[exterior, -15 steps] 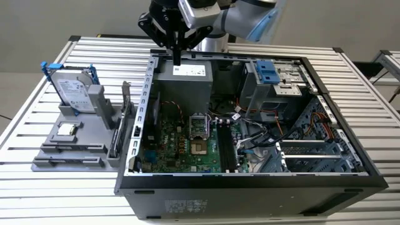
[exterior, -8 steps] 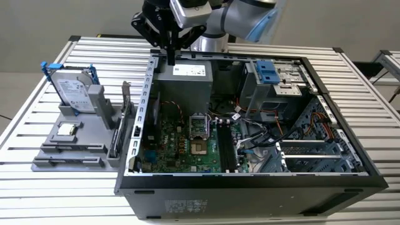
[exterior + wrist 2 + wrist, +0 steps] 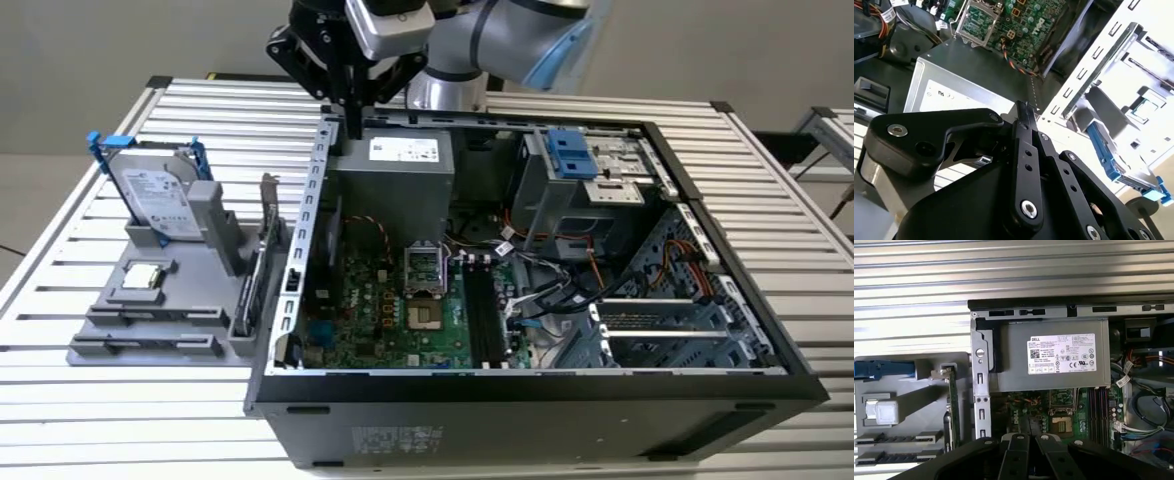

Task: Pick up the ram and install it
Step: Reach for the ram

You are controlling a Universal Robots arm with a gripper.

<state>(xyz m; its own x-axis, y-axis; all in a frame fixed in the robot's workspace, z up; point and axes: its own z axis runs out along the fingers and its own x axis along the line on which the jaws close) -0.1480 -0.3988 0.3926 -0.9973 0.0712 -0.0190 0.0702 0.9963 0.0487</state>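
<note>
Bright light, glare on table [image 3: 1014, 265] (first wrist view), case [image 3: 534, 392] interior shadowed

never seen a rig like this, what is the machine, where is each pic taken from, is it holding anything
This is a robot arm with a black gripper at its end. The exterior view comes from a camera off the arm, looking down on a metal table. The two wrist views come from cameras riding on the arm, so the black links in them are the gripper. On the table lies an open computer case, with a green motherboard and a grey power supply inside. At the exterior view's left of it sits a grey holder with a hard drive in a blue frame and a card standing on edge. The gripper hangs over the case's corner by the power supply. In the second wrist view its jaws are closed together, with nothing seen between them.
</note>
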